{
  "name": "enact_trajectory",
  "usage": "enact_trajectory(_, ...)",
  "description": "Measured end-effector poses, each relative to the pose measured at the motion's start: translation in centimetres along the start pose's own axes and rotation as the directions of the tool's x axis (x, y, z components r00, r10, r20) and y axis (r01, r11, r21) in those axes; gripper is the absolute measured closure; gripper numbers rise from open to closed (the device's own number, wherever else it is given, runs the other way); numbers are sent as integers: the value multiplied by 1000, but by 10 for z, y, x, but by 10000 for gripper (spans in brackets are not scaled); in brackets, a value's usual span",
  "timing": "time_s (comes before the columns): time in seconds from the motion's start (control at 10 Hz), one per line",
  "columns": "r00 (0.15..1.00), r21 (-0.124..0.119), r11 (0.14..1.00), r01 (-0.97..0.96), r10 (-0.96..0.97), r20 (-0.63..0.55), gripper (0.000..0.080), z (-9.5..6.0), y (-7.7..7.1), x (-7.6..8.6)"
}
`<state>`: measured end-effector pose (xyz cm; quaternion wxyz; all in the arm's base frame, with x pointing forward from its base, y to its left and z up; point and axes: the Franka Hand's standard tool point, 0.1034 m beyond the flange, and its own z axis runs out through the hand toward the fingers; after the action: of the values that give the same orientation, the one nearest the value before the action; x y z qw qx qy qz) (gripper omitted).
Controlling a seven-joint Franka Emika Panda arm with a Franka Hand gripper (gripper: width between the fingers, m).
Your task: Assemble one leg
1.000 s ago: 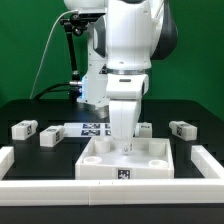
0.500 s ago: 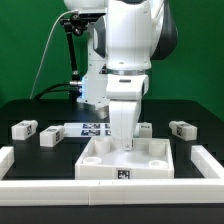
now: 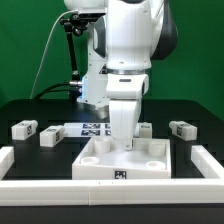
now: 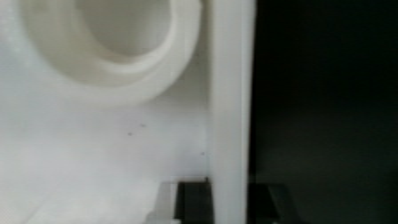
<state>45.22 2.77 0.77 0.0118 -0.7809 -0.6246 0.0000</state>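
The wide white square piece (image 3: 121, 161) with recessed corner sockets lies in the middle of the black table. My gripper (image 3: 122, 141) is down at its far rim. In the wrist view the gripper (image 4: 231, 205) has its two dark fingers (image 4: 194, 203) pressed on either side of the piece's thin white rim (image 4: 231, 120), next to a round socket (image 4: 107, 45). Three legs lie loose: two at the exterior view's left (image 3: 24, 127) (image 3: 48, 137) and one at its right (image 3: 181, 128). Another small white block (image 3: 145, 128) shows partly behind the gripper.
The marker board (image 3: 93, 127) lies flat behind the square piece. A white rail runs along the table's front (image 3: 110, 191), with short rails at the exterior view's left (image 3: 6, 158) and right (image 3: 206, 158).
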Motion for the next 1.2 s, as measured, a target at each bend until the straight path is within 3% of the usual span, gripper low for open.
enact_trajectory(0.2, 1000, -1, 1000, 6, -6, 0, 745, 0, 1, 0)
enact_trajectory(0.5, 962, -21, 962, 272, -272, 6, 745, -3, 14, -13)
enact_trajectory(0.6, 962, -44, 961, 272, -272, 4, 745, -3, 17, -12)
enact_trajectory(1.0, 963, -38, 963, 268, -269, 4, 745, -2, 15, -12)
enact_trajectory(1.2, 968, -37, 968, 249, -249, -6, 745, 0, 15, 4)
